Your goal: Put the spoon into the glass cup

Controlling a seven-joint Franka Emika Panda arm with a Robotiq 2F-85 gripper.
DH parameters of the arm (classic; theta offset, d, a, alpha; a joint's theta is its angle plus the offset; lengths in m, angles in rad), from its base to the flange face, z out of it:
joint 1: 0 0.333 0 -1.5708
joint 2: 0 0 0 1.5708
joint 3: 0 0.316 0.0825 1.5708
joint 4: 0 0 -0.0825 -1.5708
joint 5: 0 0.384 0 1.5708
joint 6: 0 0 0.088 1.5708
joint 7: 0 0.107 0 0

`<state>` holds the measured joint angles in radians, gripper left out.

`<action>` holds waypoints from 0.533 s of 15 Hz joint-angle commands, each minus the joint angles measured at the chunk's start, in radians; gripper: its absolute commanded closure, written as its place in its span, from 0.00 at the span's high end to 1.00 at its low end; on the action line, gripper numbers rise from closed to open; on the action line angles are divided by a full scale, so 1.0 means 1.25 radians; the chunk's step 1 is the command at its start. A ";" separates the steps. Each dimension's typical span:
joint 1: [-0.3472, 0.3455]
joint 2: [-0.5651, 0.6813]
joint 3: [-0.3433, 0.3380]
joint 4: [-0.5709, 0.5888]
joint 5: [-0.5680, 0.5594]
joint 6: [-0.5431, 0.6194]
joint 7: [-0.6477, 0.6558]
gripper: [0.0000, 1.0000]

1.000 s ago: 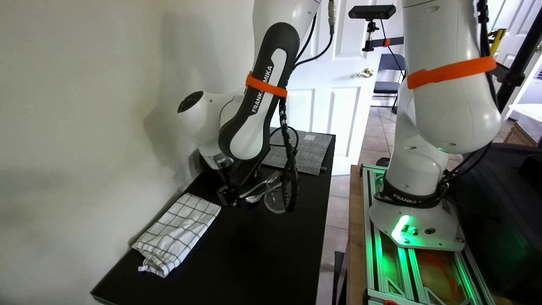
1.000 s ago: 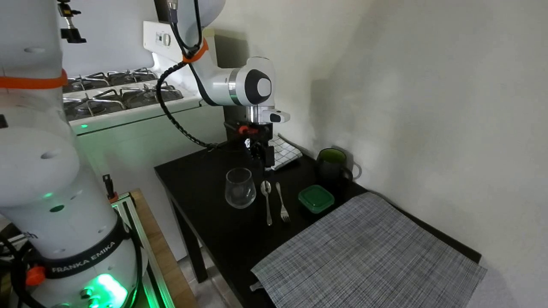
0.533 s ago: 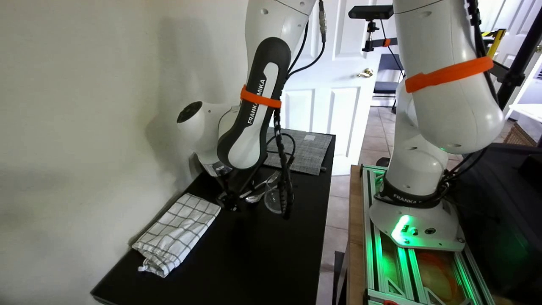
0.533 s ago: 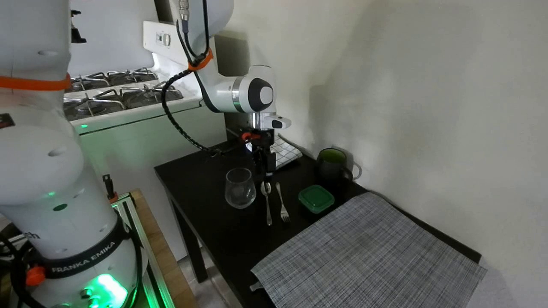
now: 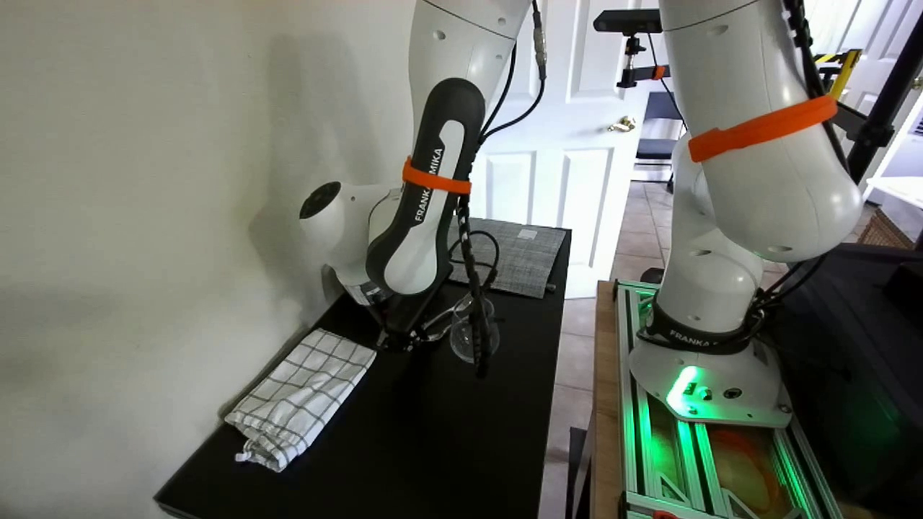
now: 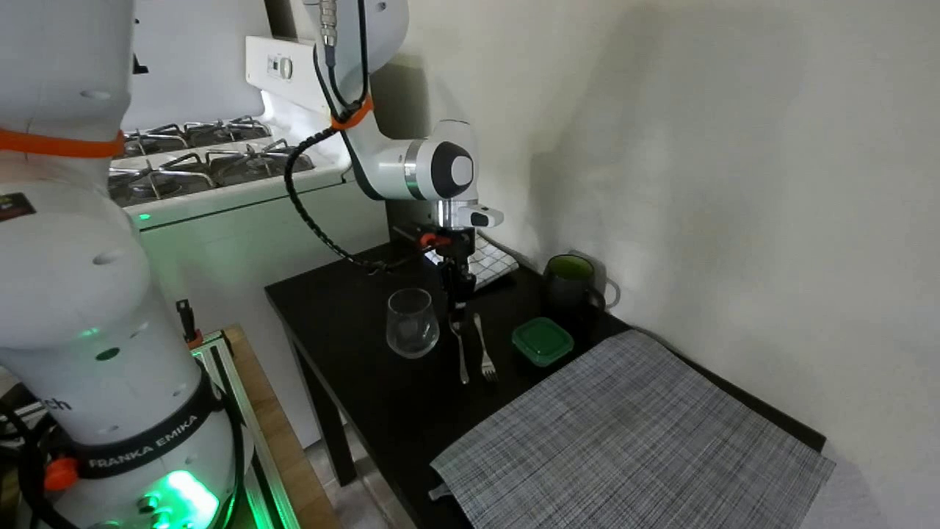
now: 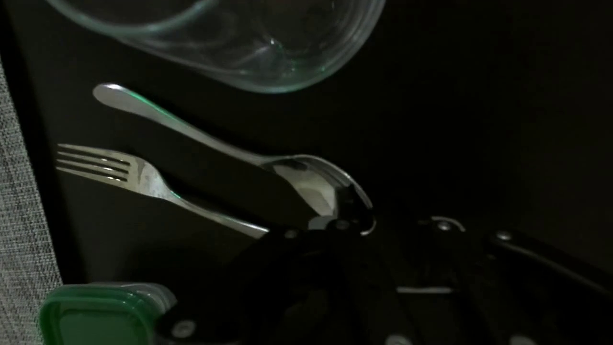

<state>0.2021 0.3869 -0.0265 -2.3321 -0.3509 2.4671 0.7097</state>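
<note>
Hanging low over the black table (image 5: 433,440), my pincer (image 7: 392,223) points down with its jaws part-way apart, a dark gap between them; I have nothing clasped, and the gloom hides exactly how wide that gap is. One of my fingers (image 7: 347,206) covers part of the bowl of the spoon (image 7: 225,148); whether it presses on the metal I can't make out. The bowl's rim shows past that finger, on the side of my other one. The spoon lies on the table, its slim handle running towards the grey placemat (image 6: 631,441). On one side of it, near but apart, the glass cup (image 6: 412,323) stands upright and clear; the wrist view crops it at the top edge. On the other side, just beside the spoon, lies a fork (image 7: 155,185), its tines towards the placemat. Beyond the fork, in an exterior view, sit a green-lidded box (image 6: 543,342) and a dark mug (image 6: 567,286) with a green inside, the mug close to the wall (image 6: 698,184). A white checked cloth (image 5: 306,396) lies on the table, across my pincer from the placemat. A braided cable (image 5: 480,339) hangs from my arm (image 5: 418,231), crossing in front of the glass cup in an exterior view.
</note>
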 commanded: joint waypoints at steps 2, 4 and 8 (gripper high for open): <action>0.028 0.028 -0.027 0.024 -0.012 0.000 0.019 0.00; 0.031 0.026 -0.031 0.030 -0.012 -0.003 0.019 0.02; 0.031 0.016 -0.034 0.032 -0.007 -0.001 0.013 0.02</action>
<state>0.2238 0.3924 -0.0560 -2.3028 -0.3528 2.4649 0.7101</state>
